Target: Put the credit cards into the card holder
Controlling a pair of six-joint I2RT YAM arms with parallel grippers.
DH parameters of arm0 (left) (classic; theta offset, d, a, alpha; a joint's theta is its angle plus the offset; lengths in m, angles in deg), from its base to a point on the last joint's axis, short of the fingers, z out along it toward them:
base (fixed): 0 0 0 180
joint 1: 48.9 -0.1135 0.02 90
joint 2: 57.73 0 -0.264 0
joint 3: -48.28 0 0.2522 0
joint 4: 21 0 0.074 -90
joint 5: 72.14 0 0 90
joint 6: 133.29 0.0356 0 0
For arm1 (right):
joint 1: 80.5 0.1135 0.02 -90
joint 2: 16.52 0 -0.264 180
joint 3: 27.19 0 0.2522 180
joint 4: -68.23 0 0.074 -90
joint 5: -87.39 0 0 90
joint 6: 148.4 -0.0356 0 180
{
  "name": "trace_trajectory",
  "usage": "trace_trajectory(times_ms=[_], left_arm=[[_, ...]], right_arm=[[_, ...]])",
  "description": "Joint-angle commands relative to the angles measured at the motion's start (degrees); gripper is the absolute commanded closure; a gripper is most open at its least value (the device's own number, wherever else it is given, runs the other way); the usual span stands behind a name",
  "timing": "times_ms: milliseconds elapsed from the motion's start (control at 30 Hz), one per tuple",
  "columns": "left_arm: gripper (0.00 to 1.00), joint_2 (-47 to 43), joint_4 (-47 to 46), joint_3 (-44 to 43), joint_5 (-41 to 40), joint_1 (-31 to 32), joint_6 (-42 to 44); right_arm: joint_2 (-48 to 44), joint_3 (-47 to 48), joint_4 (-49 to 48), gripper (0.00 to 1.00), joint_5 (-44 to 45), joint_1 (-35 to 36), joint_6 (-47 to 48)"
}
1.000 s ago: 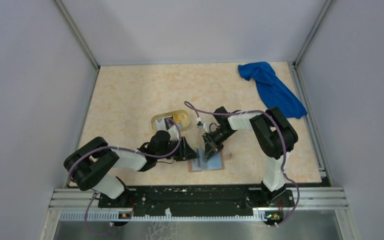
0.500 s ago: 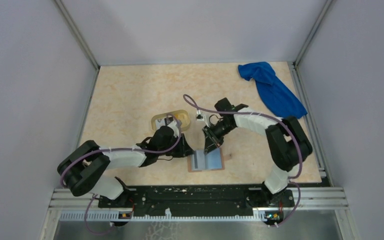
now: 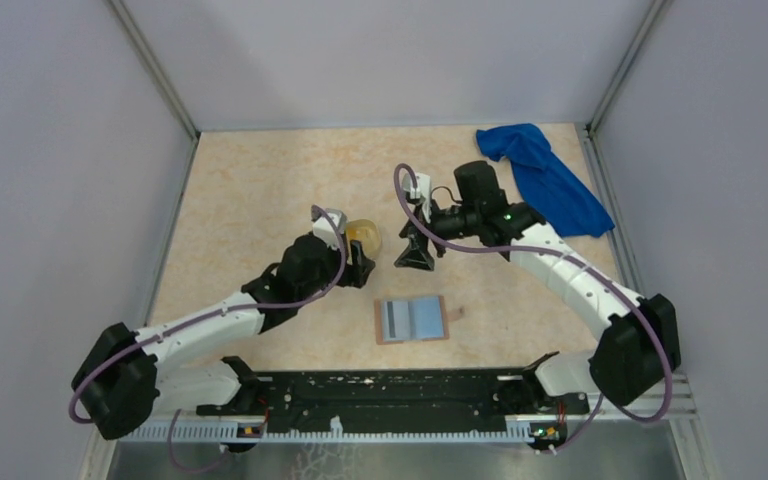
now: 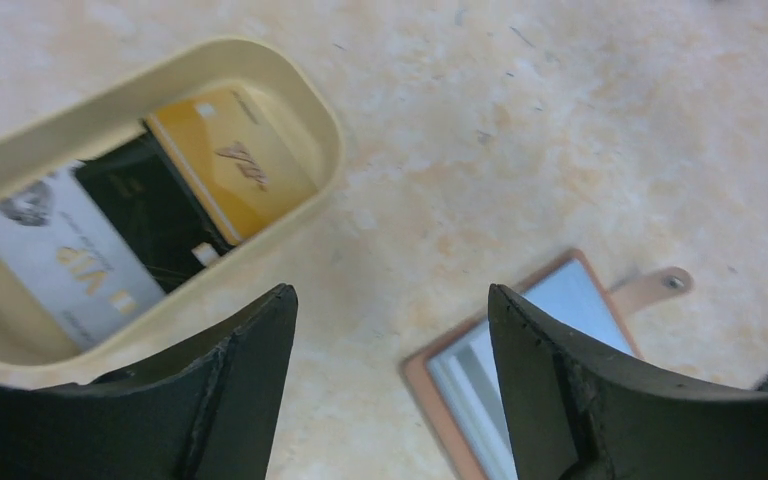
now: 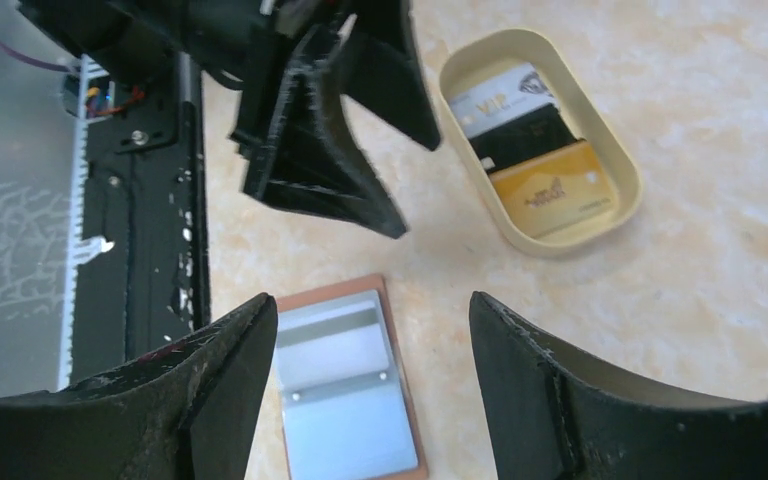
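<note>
Thin white, black and yellow-orange plastic credit cards (image 4: 230, 165) are lying in the pale yellow oval tray (image 4: 332, 140), upper left; probably light, stiff and slick, best pinched by an edge. The tan bifold card holder (image 4: 572, 298) is lying open, lower right. The left gripper (image 4: 390, 295) and right gripper (image 5: 372, 298) are gaping empty.

The card holder (image 3: 412, 320) lies open and flat on the worktop (image 3: 260, 200) with nothing above it; approach from overhead and from the near edge is unobstructed. The left tool (image 4: 390, 295) hangs over the oval tray (image 4: 332, 135), blocking part of it from above, with the right tool (image 5: 370, 300) near beside. A blue cloth (image 3: 545, 180) occupies the far right corner, well apart.
</note>
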Motion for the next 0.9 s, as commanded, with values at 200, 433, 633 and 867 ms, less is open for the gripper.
trace_trajectory(times_ms=[200, 433, 633, 867], left_arm=[[0.40, 13.8, 12.8, -14.4, -8.1, -11.1, 5.9], [0.36, 20.7, 2.1, -13.6, 11.9, -19.7, 0.6], [0.34, 25.4, -3.9, -13.8, 19.9, -21.9, -2.9], [0.34, 30.6, -0.3, -16.9, 20.1, -22.1, -6.3]], right_arm=[[4.4, -3.2, -5.3, 0.30, -7.4, -0.8, -2.8], [4.7, -3.7, -5.6, 0.30, -6.9, -2.1, -2.9], [5.6, -3.5, -5.2, 0.30, -6.6, -2.4, -2.6], [5.9, -3.5, -4.9, 0.30, -6.6, -2.5, -2.2]])
